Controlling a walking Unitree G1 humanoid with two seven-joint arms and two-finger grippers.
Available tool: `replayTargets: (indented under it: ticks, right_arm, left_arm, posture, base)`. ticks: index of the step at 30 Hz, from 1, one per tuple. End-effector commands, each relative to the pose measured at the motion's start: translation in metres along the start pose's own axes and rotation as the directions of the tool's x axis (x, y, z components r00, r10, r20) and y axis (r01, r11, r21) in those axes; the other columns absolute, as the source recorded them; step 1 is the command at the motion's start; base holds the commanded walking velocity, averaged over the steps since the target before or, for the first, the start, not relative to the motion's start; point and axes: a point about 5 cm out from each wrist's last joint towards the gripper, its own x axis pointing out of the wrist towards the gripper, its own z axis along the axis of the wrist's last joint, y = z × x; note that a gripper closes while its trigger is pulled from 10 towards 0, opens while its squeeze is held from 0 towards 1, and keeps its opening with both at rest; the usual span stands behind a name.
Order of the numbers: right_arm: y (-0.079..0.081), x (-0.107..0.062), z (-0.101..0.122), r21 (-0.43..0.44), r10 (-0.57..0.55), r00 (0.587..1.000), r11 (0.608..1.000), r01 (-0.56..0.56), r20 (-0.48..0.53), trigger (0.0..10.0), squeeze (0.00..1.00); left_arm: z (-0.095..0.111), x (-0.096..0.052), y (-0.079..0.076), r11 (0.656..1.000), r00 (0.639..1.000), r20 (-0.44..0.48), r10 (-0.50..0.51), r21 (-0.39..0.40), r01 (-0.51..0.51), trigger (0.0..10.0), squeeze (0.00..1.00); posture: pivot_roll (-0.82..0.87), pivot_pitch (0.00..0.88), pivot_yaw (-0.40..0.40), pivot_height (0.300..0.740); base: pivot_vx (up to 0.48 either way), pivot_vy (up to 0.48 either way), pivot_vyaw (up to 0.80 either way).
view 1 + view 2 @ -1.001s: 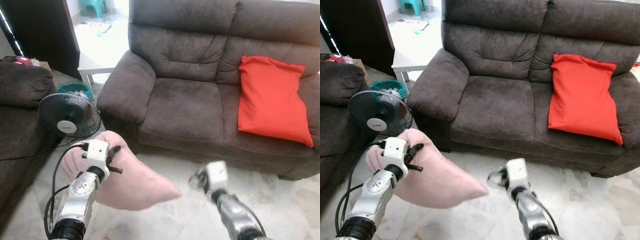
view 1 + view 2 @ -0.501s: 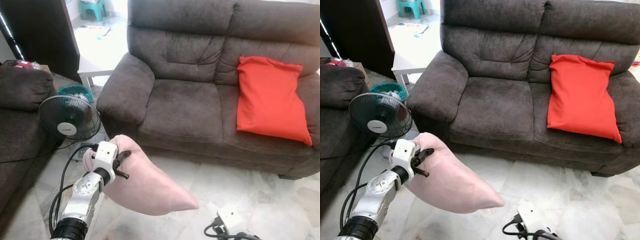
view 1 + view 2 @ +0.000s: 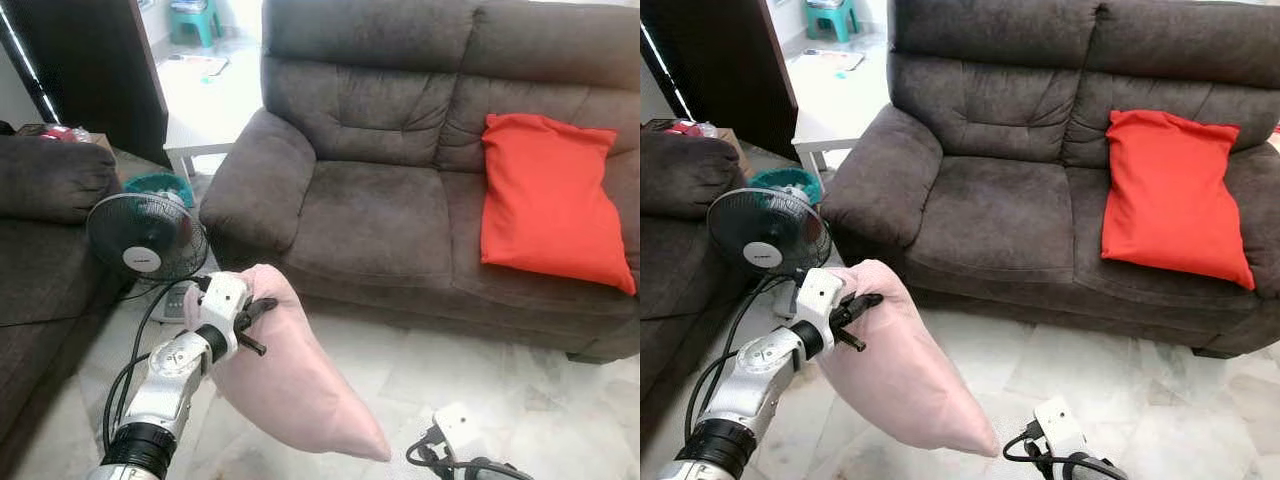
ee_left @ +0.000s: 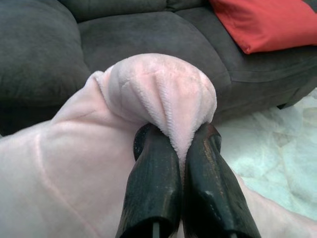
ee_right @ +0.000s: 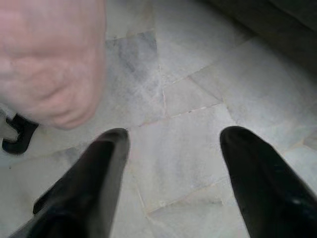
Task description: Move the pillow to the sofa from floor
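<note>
A pink plush pillow [image 3: 290, 385] hangs off the floor in front of the dark brown sofa [image 3: 380, 210], its lower corner pointing down. My left gripper [image 3: 255, 322] is shut on a bunched top corner of it; the left wrist view has the two black fingers [image 4: 153, 193] pinching the pink fabric [image 4: 158, 94]. My right arm [image 3: 1065, 445] is low at the bottom edge. In the right wrist view the right gripper [image 5: 171, 158] is open over the marble floor, with the pillow's corner [image 5: 49, 59] beside it.
A red pillow [image 3: 550, 205] leans on the sofa's right seat; the left seat [image 3: 370, 215] is bare. A standing fan [image 3: 145, 240] and a teal basket [image 3: 160, 183] sit left of the sofa. Another dark sofa [image 3: 50, 230] stands at far left. A white table [image 3: 205, 125] is behind.
The left gripper has carried the pillow slightly up and right, toward the sofa, and the pillow now hangs steeper. A second ago the right arm was raised; it has dropped low.
</note>
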Motion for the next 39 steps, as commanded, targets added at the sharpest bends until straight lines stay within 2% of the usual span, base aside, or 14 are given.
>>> replayTargets:
  ticks: [1,3,4,5,6,8,12,16,20,28,32,39]
  right_arm:
    - [0.004,0.004,0.009,0.062,-0.007,1.0,0.998,0.005,0.03,10.0,1.0]
    - [0.008,0.006,0.016,0.065,0.001,0.999,0.998,-0.004,0.051,10.0,1.0]
    - [0.01,0.008,0.022,0.067,0.012,0.997,0.998,-0.017,0.072,10.0,0.16]
    - [0.01,0.009,0.03,0.067,0.022,0.995,0.997,-0.029,0.1,10.0,0.0]
    - [0.01,0.009,0.03,0.067,0.022,0.995,0.997,-0.029,0.1,10.0,0.0]
    - [0.01,0.011,0.048,0.057,0.059,0.985,0.996,-0.069,0.16,10.0,0.0]
    - [0.012,0.013,0.06,0.014,0.113,0.976,0.993,-0.118,0.185,10.0,0.0]
    - [0.017,0.012,0.075,-0.036,0.21,0.949,0.978,-0.207,0.235,10.0,0.0]
    - [0.021,0.011,0.077,-0.058,0.268,0.936,0.963,-0.262,0.228,10.0,0.0]
    - [0.009,0.004,0.069,-0.082,0.33,0.933,0.943,-0.321,0.145,10.0,0.0]
    - [-0.002,0.0,0.061,-0.076,0.311,0.946,0.949,-0.305,0.094,10.0,0.0]
    - [-0.01,-0.003,0.056,-0.055,0.292,0.954,0.956,-0.289,0.066,10.0,0.0]
  left_arm:
    - [0.036,0.008,-0.001,0.999,0.991,0.131,-0.029,0.045,0.023,10.0,0.0]
    - [0.037,0.009,-0.002,0.999,0.99,0.136,-0.032,0.046,0.026,10.0,0.0]
    - [0.038,0.009,-0.002,0.999,0.99,0.139,-0.034,0.046,0.028,10.0,0.0]
    - [0.039,0.009,-0.003,0.998,0.989,0.142,-0.039,0.046,0.033,10.0,0.0]
    - [0.039,0.009,-0.003,0.998,0.989,0.142,-0.039,0.046,0.033,10.0,0.0]
    - [0.041,0.01,-0.006,0.998,0.988,0.147,-0.054,0.047,0.047,10.0,0.0]
    - [0.044,0.012,-0.008,0.997,0.986,0.151,-0.067,0.051,0.06,10.0,0.0]
    - [0.049,0.014,-0.008,0.996,0.984,0.159,-0.075,0.06,0.066,10.0,0.0]
    - [0.049,0.014,-0.007,0.996,0.985,0.158,-0.075,0.062,0.066,10.0,0.0]
    - [0.049,0.014,-0.006,0.996,0.986,0.155,-0.062,0.069,0.051,10.0,0.0]
    - [0.047,0.015,-0.003,0.997,0.988,0.149,-0.032,0.073,0.022,10.0,0.0]
    - [0.05,0.015,-0.004,0.997,0.986,0.162,-0.033,0.067,0.022,10.0,0.0]
  posture:
    - [0.08,0.022,-0.052,0.74]
    - [0.08,0.023,-0.051,0.74]
    - [0.08,0.026,-0.048,0.74]
    - [0.08,0.026,-0.048,0.74]
    - [0.08,0.026,-0.048,0.74]
    - [0.08,0.026,-0.047,0.74]
    - [0.08,0.027,-0.046,0.74]
    - [0.08,0.029,-0.043,0.74]
    - [0.07,0.031,-0.039,0.74]
    - [0.08,0.033,-0.039,0.74]
    - [0.08,0.033,-0.039,0.74]
    - [0.07,0.035,-0.043,0.74]
  base:
    - [0.0,0.0,0.0]
    - [0.0,0.0,0.0]
    - [0.0,0.0,0.0]
    - [0.0,0.0,0.0]
    - [0.0,0.0,0.0]
    - [0.0,0.0,0.0]
    - [0.0,0.0,0.0]
    - [0.0,0.0,0.0]
    - [0.0,0.0,0.0]
    - [0.0,0.0,0.0]
    - [0.0,0.0,0.0]
    - [0.0,0.0,0.0]
